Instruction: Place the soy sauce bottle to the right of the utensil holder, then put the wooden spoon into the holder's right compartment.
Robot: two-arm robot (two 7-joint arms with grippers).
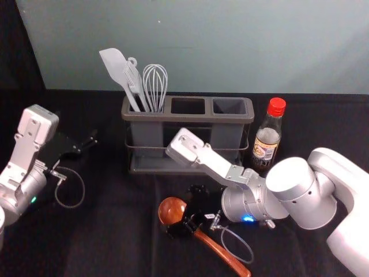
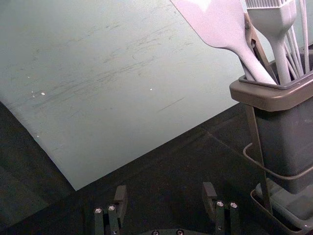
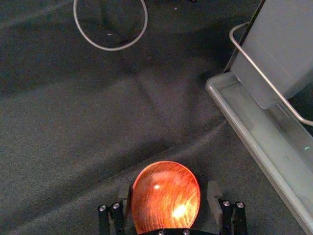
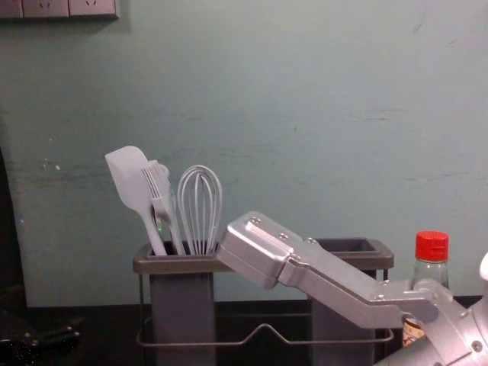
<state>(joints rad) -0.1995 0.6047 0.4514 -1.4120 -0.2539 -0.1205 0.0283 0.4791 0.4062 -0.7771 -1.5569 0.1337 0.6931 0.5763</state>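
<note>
1. Grey-green wall [image 1: 230, 63]: plain backdrop behind the work.
2. Black cloth [image 1: 104, 236]: covers the table, lightly creased.
3. Utensil holder [image 1: 187, 117]: upright toward the rear, with pale utensils [image 1: 135, 83] in its left compartment; its right compartment [image 1: 229, 107] is empty.
4. Soy sauce bottle [image 1: 267, 141]: upright just beside the holder's right end, so the first placement appears complete.
5. Left gripper [image 2: 165, 195]: idle, left of the holder.
6. Wooden spoon [image 1: 219, 249]: in front of the holder; long axis slanting, bowl [image 1: 171, 211] far and left, handle running near and right. The right compartment lies beyond the bowl and to its right.
7. Right gripper [image 3: 168, 188]: the nearer tool, low over the spoon's bowl. Its fingers stand apart, one on each side of the wood, and the right wrist view shows the bowl between them. The grasp, judged unmade, calls for closing across the long axis; an off-centre close could roll the spoon.
</note>
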